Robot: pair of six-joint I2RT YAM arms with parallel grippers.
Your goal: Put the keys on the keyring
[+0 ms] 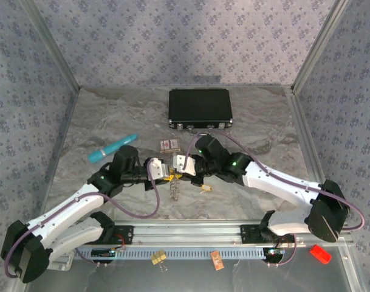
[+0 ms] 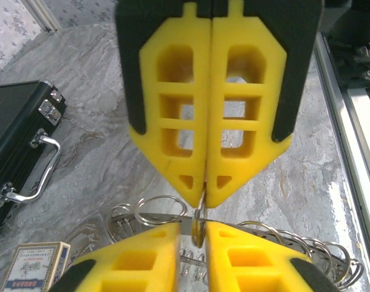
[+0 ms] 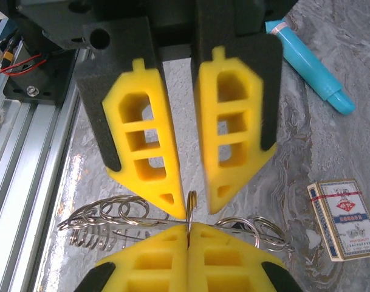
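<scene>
**Right claw** point(image 3: 189, 234): clenched, pads pressed flat together. The keyring point(image 3: 191, 205) is gripped by its lower edge and held upright, edge-on, above the tips.

**Left claw** point(image 3: 195, 210): set tip to tip against the right one, fingers parted by a narrow slot. The keyring stands inside that slot. Whether the pads touch the loop cannot be told, and no grasp is seen.

Both claws are held over the middle of the table point(image 1: 112, 121). At their tips a wire coil point(image 3: 106, 222), strung with several loose rings, hangs clear of the table.

**Views compared:**
- Right wrist: the keyring's thin profile is given, with the left fingers flanking it.
- Left wrist: the shut right fingers are seen head-on, and the loop is partly covered between the left tips.
- Top view: the layout is given. One small brass key point(image 1: 204, 189) is noted on the table just right of the coil, apart from both claws.

**Counts:**
- Claws: 2
- Keyring: 1
- Key: 1
- Coil: 1
- Black case point(image 1: 200, 108): 1, closed, at the far side
- Card box point(image 1: 168, 145): 1, between case and claws
- Blue tube point(image 1: 113, 148): 1, left of the box
- Gold binder clip: 1, on the front rail
- Red piece point(image 1: 320, 253): 1, at the near right
</scene>
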